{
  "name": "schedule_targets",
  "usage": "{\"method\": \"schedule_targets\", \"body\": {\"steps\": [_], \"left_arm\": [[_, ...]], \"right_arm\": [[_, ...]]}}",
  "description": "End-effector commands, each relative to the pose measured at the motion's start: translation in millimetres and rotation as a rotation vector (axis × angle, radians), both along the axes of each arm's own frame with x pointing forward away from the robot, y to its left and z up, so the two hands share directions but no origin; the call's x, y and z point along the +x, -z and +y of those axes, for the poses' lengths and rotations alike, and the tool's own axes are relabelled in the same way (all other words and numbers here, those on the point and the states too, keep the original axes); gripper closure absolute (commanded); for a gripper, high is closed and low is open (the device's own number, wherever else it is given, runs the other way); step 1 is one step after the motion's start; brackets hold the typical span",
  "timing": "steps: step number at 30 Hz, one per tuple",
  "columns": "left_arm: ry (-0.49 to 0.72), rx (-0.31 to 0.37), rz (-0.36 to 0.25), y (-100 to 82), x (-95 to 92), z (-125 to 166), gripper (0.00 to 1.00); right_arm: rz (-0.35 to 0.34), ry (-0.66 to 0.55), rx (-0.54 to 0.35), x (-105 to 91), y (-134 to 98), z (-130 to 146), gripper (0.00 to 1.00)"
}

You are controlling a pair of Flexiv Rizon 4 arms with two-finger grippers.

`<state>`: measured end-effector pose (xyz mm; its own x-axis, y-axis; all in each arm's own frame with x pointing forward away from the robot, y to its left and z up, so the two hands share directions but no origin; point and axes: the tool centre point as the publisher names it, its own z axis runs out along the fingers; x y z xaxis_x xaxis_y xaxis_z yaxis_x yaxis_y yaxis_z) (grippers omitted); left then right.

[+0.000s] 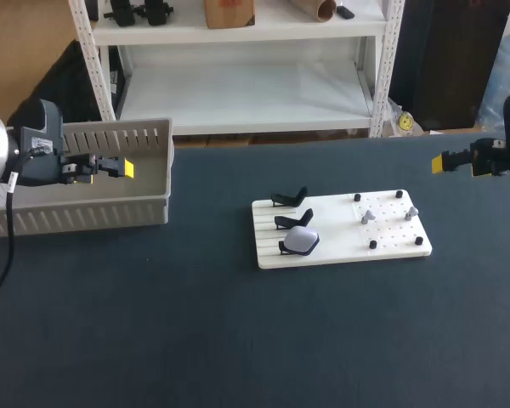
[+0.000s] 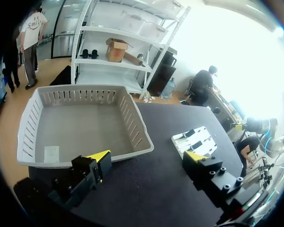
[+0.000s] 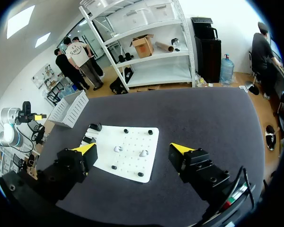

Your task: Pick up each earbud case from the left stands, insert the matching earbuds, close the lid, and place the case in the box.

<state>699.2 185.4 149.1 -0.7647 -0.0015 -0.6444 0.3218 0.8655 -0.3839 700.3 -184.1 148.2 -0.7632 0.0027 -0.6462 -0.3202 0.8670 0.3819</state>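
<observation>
White earbud case rests on the nearest stand at the board's left edge, lid seemingly shut. Left gripper gapes over the box, and right gripper gapes at the table's right edge, both well apart from the board.

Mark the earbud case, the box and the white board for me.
earbud case (image 1: pixel 303 240): head view, middle of its shell.
box (image 1: pixel 85 217): head view, front slatted wall.
white board (image 1: pixel 331 229): head view, bare middle area.
</observation>
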Motion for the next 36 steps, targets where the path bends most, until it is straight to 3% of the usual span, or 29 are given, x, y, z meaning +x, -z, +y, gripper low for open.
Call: {"method": "schedule_targets", "body": {"steps": [1,19,22,28,32,36], "left_arm": [[-0.001,0.005,0.005,-1.3,0.8,-1,0.0],[0.036,0.016,-0.004,-0.3,0.1,-4,0.0],[0.164,0.027,-0.11,-1.3,-4.0,-14,0.0],[0.574,0.046,-0.423,-6.9,-22.6,-40,0.0],[0.767,0.059,-0.529,-12.0,-31.6,-57,0.0],[0.916,0.099,-0.586,-16.9,-37.9,-73,0.0]], "right_arm": [[0.001,0.0,-0.002,0.3,0,0,0.0],[0.001,0.0,-0.002,0.3,0,0,0.0],[0.001,0.0,-0.002,0.3,0,0,0.0],[0.001,0.0,-0.002,0.3,0,0,0.0],[0.001,0.0,-0.002,0.3,0,0,0.0],[0.001,0.0,-0.002,0.3,0,0,0.0]]}}
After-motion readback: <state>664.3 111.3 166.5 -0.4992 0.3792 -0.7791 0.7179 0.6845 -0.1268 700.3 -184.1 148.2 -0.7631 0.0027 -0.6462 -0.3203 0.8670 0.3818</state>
